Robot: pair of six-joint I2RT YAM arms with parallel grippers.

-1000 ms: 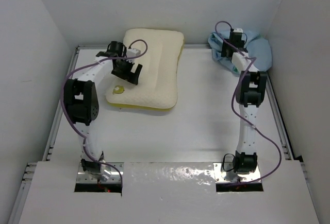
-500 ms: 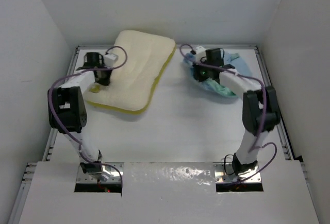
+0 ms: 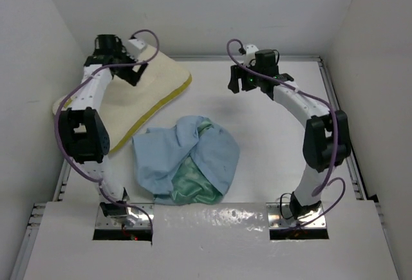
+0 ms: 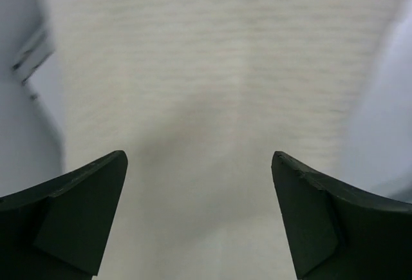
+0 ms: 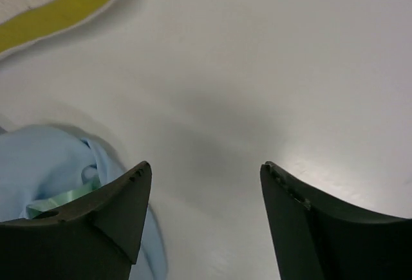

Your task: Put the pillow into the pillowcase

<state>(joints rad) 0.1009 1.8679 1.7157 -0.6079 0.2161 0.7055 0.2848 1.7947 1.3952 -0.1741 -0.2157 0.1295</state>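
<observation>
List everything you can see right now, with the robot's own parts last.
pillow: one, cream with yellow edge band, far left of the table, reaching over its left edge
pillowcase: one, light blue with green satin showing, crumpled at near centre
table: one, white, under everything
arms: two, white with black joints and purple cables, bases at the near edge
left hand: one, black, open, over the pillow's far end
right hand: one, black, open, over bare table at far centre-right
</observation>
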